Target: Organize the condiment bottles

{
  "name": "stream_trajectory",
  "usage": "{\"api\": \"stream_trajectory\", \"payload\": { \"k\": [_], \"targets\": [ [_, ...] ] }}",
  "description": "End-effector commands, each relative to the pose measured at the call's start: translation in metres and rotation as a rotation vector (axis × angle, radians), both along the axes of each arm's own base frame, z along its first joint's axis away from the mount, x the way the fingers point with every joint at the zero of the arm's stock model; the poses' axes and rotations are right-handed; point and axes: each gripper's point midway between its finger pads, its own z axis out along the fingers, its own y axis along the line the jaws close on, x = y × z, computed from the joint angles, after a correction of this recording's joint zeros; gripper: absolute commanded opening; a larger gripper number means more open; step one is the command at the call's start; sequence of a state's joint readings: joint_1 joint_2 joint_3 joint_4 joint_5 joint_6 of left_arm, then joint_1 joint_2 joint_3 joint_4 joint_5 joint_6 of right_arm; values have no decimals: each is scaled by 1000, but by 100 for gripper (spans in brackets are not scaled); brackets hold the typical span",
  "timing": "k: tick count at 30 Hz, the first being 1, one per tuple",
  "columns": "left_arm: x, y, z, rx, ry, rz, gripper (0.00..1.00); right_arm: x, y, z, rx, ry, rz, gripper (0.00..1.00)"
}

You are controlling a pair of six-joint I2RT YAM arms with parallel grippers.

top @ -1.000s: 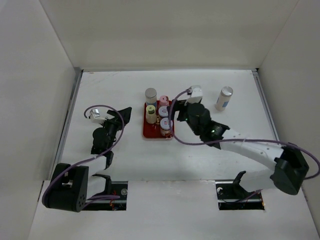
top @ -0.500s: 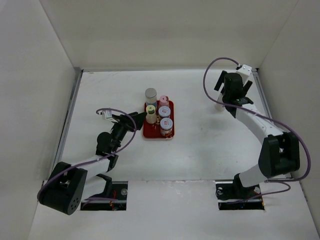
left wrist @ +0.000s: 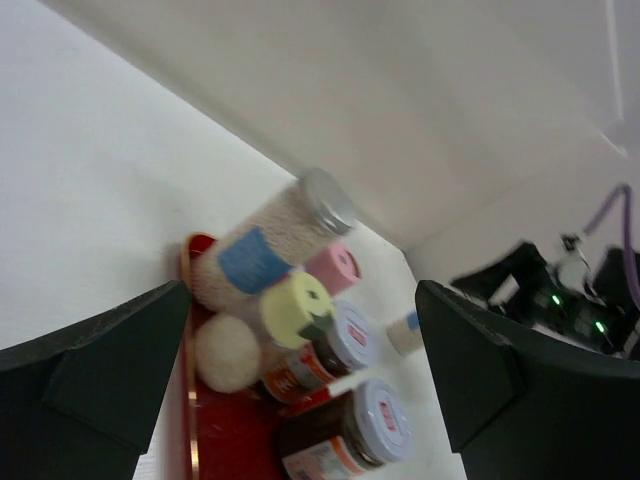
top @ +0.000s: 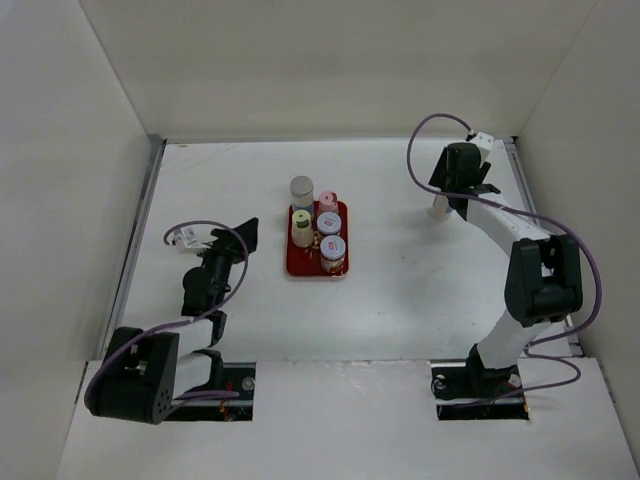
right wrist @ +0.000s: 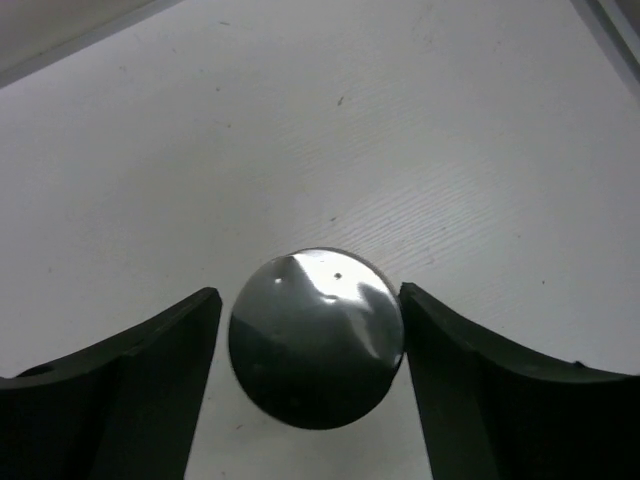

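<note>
labels on the condiment bottles (left wrist: 268, 252) are too blurred to read.

Through the right wrist camera I looked straight down on a round silver jar lid (right wrist: 316, 338) standing on the white table (right wrist: 300, 120). The right gripper (right wrist: 310, 300) straddled it, one dark finger (right wrist: 120, 390) on each side. A sliver of table showed at the left finger; the right one looked flush with the rim.

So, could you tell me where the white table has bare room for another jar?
Bare white table lies between the flat red tray and the silver-lidded jar under the right gripper, and from the tray to the near edge. The tray is crowded; only its near-left corner shows red.
</note>
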State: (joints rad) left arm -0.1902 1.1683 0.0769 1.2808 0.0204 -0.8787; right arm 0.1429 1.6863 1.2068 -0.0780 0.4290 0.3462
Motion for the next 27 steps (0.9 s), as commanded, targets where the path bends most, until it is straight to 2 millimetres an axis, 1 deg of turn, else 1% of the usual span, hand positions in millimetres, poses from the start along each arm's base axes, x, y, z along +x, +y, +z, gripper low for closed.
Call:
{"api": "stream_trajectory", "payload": {
  "k": [1,2,3,4,5,7,8,10,12,15,17,19,22,24,27],
  "targets": [
    [5,48,-5,-86,32,200,100,13,4,11,52,-44,3,74],
    [6,56,-14,-94,71,229,100,12,4,12,50,-48,-1,67],
    [7,62,-20,-100,101,250,100,11,4,18,51,-69,-7,59],
    [7,65,-23,-100,120,258,100,9,2,26,51,-97,-17,55],
    [7,65,-24,-99,126,259,100,7,3,39,45,-136,-14,52],
    [7,62,-21,-93,121,253,100,0,24,69,50,-217,30,50],
    [8,62,-20,-92,119,255,100,-6,35,88,48,-261,59,50],
    [9,62,-24,-90,131,255,100,-20,66,126,55,-343,135,50],
    [11,61,-27,-88,145,253,100,-38,101,160,81,-412,229,50],
    [12,60,-29,-86,153,249,100,-65,160,193,122,-480,380,50],
    [12,61,-31,-86,162,251,100,-83,203,205,128,-499,495,50],
    [12,61,-31,-87,161,251,100,-100,240,211,135,-506,590,51],
    [12,62,-31,-87,160,257,100,-125,292,214,153,-508,712,51],
    [12,63,-33,-87,168,260,100,-140,322,212,161,-502,794,51],
    [13,63,-36,-86,180,259,100,-154,355,201,169,-481,869,51]
  ]
}}
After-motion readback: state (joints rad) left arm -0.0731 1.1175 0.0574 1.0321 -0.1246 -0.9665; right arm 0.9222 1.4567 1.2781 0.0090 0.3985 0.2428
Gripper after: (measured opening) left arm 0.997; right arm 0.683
